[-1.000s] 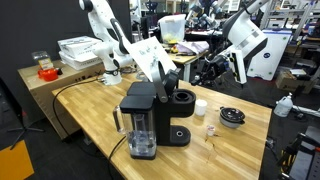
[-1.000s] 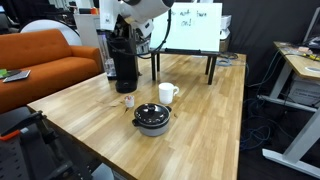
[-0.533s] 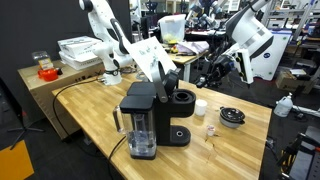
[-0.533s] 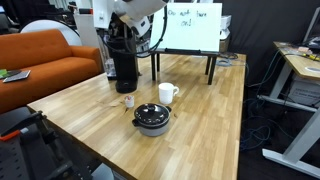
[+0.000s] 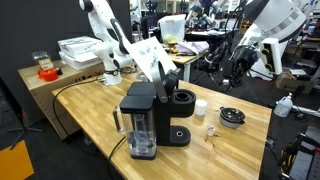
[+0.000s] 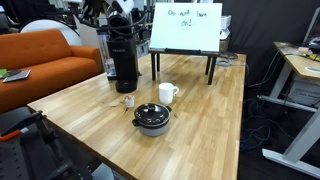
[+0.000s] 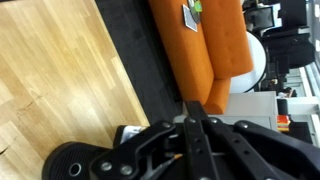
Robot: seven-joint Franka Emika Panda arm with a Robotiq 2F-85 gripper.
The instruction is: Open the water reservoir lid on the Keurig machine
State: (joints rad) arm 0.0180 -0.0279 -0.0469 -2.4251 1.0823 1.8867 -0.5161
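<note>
The black Keurig machine (image 5: 150, 115) stands on the wooden table, with its clear water tank (image 5: 141, 138) on the near side. It also shows in an exterior view (image 6: 124, 58) at the table's far left. My gripper (image 5: 170, 76) hangs off the white arm, well off to the right of the machine, clear of it. In the wrist view the two black fingers (image 7: 190, 128) are pressed together with nothing between them. A rounded black part of the machine shows beside them. The fingers do not touch the tank lid.
A white mug (image 6: 167, 93), a small round black dish (image 6: 152, 118) and a small capsule (image 6: 128, 101) sit on the table (image 6: 200, 120) beside the machine. An orange sofa (image 6: 50, 62) stands behind it, and a whiteboard (image 6: 185, 25) at the table's far end.
In an exterior view the white arm link above the machine has swung out of frame, uncovering the whiteboard. The background robots have not moved. The machine has not moved.
</note>
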